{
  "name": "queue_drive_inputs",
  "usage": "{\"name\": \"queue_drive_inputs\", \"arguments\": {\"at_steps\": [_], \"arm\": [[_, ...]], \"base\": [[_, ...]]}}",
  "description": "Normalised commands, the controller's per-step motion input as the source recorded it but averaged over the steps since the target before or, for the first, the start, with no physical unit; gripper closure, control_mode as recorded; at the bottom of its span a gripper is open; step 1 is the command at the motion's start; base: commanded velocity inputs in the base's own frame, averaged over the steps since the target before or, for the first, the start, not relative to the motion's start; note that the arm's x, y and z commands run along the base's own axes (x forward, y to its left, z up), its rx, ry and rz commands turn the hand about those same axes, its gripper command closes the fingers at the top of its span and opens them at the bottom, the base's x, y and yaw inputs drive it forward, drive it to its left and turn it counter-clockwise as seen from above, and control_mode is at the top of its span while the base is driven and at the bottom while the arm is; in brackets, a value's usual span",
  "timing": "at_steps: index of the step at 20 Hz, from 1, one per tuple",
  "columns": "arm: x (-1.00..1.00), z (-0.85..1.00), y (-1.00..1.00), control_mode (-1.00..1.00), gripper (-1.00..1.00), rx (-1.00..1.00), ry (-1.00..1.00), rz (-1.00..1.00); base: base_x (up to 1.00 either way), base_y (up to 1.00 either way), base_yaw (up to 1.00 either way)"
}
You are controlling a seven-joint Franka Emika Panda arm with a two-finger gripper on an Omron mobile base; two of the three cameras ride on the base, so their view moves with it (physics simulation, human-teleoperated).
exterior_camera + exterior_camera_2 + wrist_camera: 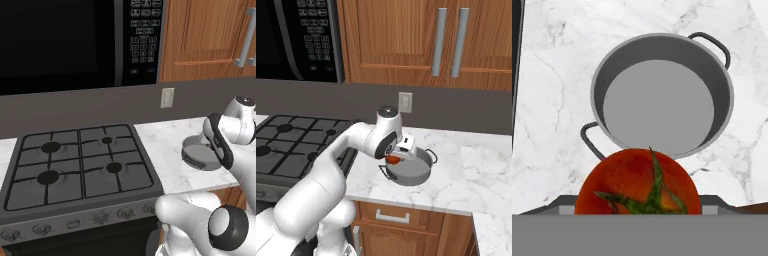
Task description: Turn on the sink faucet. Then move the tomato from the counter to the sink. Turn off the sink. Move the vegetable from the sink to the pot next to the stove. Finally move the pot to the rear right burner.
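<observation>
A red tomato (638, 182) with a green stem sits at the bottom of the hand view, held between my fingers, which show on either side of it. Beyond it stands the grey two-handled pot (658, 105), empty, on the marble counter. In the right base view my gripper (397, 155) is shut on the tomato (392, 160), hanging just over the pot's (412, 176) near-left rim. In the left base view the pot (196, 153) stands right of the stove, partly behind my arm. The rear right burner (107, 140) is bare.
The black gas stove (80, 162) lies left of the marble counter (456, 180). A microwave (60, 40) hangs above the stove. Wooden cabinets (421, 40) and a wall outlet (405, 102) are behind the pot. The counter's front edge (416, 204) is close to the pot.
</observation>
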Motion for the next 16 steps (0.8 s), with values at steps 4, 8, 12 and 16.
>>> {"name": "queue_drive_inputs", "arguments": {"at_steps": [4, 8, 12, 16], "arm": [[0.33, -0.29, -0.59, -1.0, 1.0, 0.0, 0.02, 0.0], [0.35, -0.41, -0.24, -1.0, 1.0, 0.0, 0.03, 0.0], [0.43, -0.46, -0.01, -1.0, 1.0, 0.0, 0.03, 0.0], [0.37, -0.39, 0.0, -1.0, 1.0, 0.0, 0.03, 0.0]], "base": [[0.0, 0.0, 0.0], [0.0, 0.0, 0.0], [0.0, 0.0, 0.0], [0.0, 0.0, 0.0]]}}
